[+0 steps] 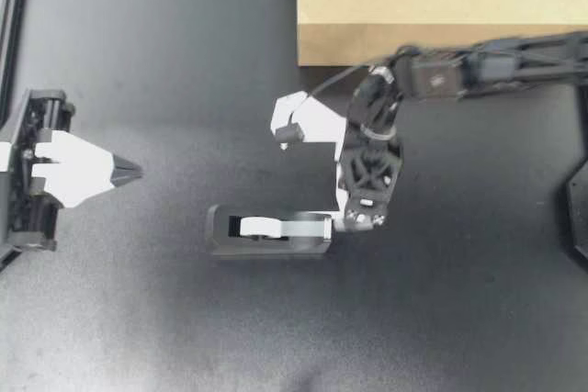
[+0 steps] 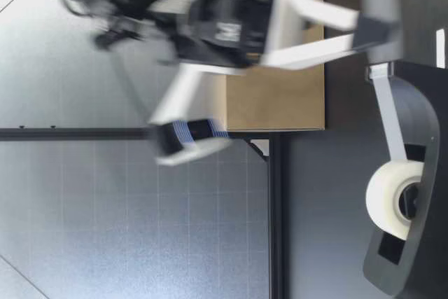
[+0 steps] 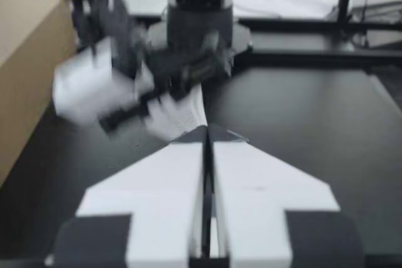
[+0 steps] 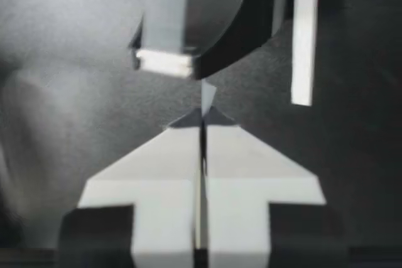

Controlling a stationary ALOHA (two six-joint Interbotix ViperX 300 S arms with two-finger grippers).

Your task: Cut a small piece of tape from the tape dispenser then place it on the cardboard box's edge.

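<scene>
The black tape dispenser (image 1: 266, 243) lies mid-table with its white roll (image 2: 392, 197) in it. My right gripper (image 1: 335, 216) hangs over the dispenser's cutter end, shut on the free end of the tape. In the low view a strip of tape (image 2: 388, 110) runs from the roll up to the right gripper (image 2: 380, 29). The right wrist view shows a sliver of tape (image 4: 207, 95) sticking out past the shut right gripper (image 4: 202, 117), with the cutter (image 4: 164, 61) just ahead. The cardboard box (image 1: 441, 6) sits at the back right. My left gripper (image 1: 138, 170) moves shut and empty, high above the table, at the far left.
The box's front edge (image 1: 413, 43) lies just behind the right arm (image 1: 478, 66). In the left wrist view the shut left gripper (image 3: 207, 131) points at the blurred right arm (image 3: 125, 73), with the box (image 3: 25, 61) beside it. Dark tabletop (image 1: 184, 89) separates the two grippers.
</scene>
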